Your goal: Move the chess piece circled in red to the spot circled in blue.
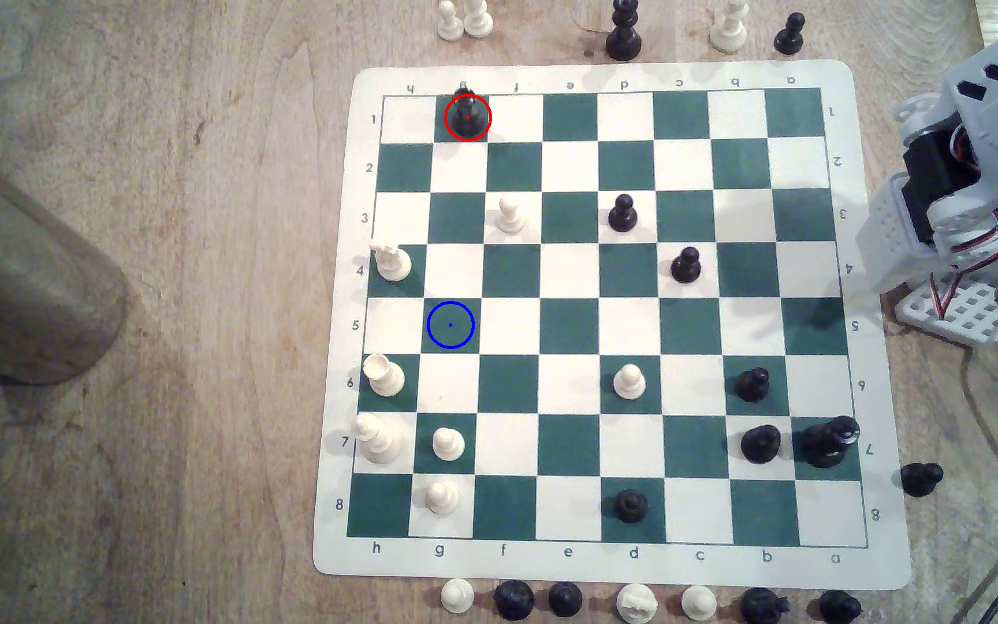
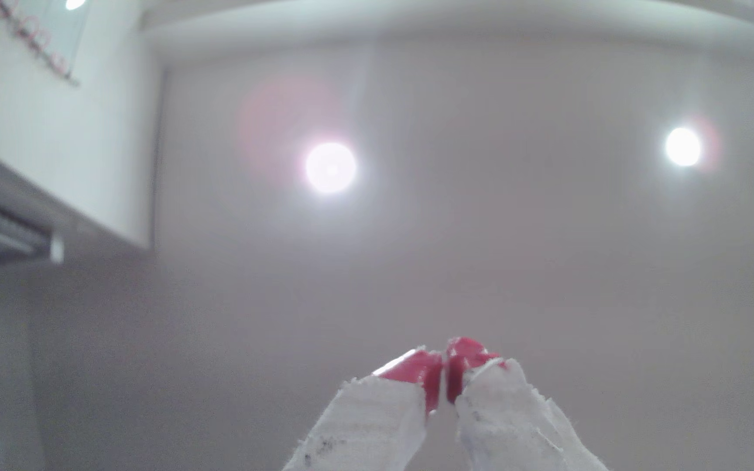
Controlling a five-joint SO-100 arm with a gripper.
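- The chess piece (image 1: 466, 114), glossy black inside a red ring, stands upright on a green square in the top row of the board (image 1: 604, 78), second square from the exterior view's left, upper middle of the frame.
- The spot (image 1: 450, 325), a green square with a blue ring and centre dot, lies in the same column four rows lower, left of the frame's centre; nothing stands on it.
- Between the two, that column holds no pieces; a white piece (image 1: 391, 261) stands one column to the exterior view's left, a row above the spot.
- A white pawn (image 1: 508, 215) stands one column to the right of that column, two rows below the black piece.
- Two black pawns (image 1: 622, 213) stand further right in the board's middle rows.
- The arm (image 1: 964, 198), white with black motors, sits at the right edge of the exterior view, off the board, on the wooden surface (image 1: 184, 240).
- In the wrist view the gripper (image 2: 445, 367) points up at a ceiling with two lamps (image 2: 330, 167); its red-tipped jaws are pressed almost together with nothing between them.
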